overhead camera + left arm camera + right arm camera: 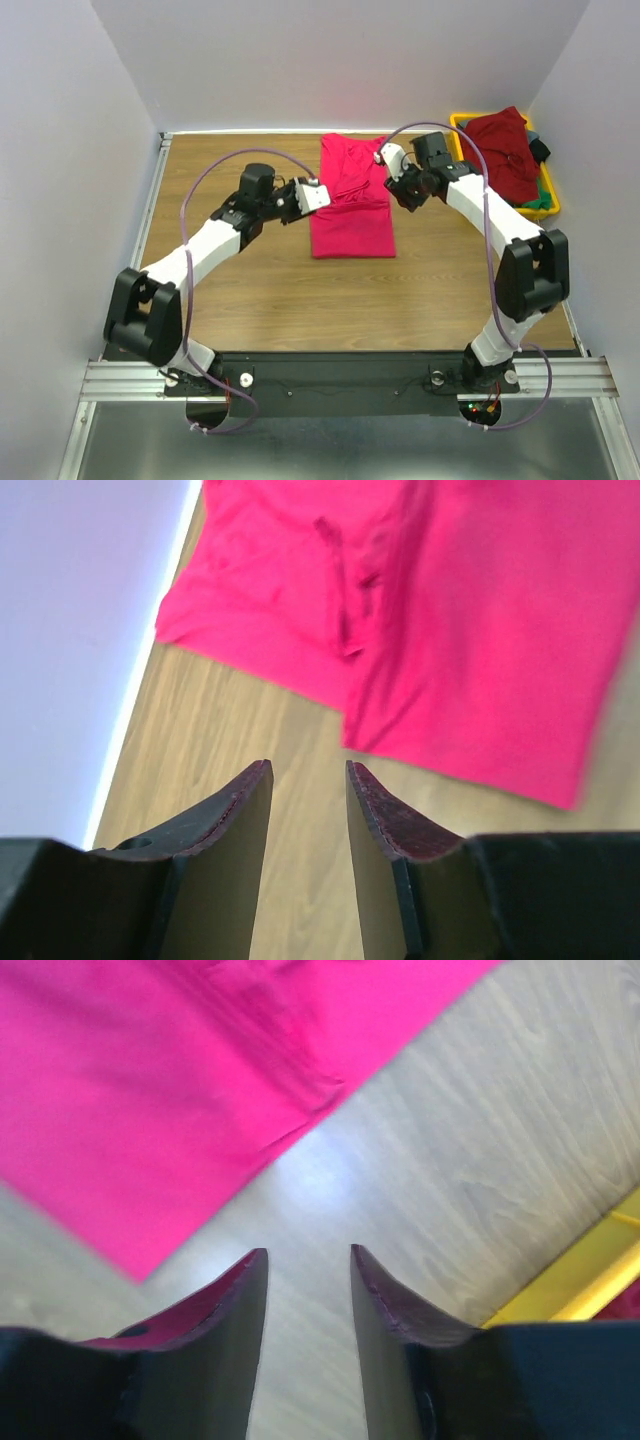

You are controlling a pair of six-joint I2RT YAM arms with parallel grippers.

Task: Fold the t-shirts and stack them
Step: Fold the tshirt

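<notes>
Nearest, bare wood of the bench (250,290). Further in, toward 12 o'clock from the near edge, the crimson t-shirt (352,215), spread flat as a long narrow panel with its sides folded in toward the middle. Probably laid centrally so that both long edges fall within reach of both arms.

At its 9 o'clock edge, the left claw (316,196): jaws parted partway, nothing between them, only wood below the tips in the wrist view, no touch on the cloth. At its 3 o'clock edge, slightly farther back, the right claw (388,165): likewise parted partway, empty, clear of the fabric, hanging over bare bench.

Mirrored stance on either side, likely suited to a paired pinch for a crosswise fold. Judged mid-fold, not yet stacked.

Farthest, at 2 o'clock, the yellow bin (458,121), with a maroon t-shirt (505,150) heaped on top. Beneath it, a green shirt (540,203) and some dark cloth (540,150), apparently not yet folded.
</notes>
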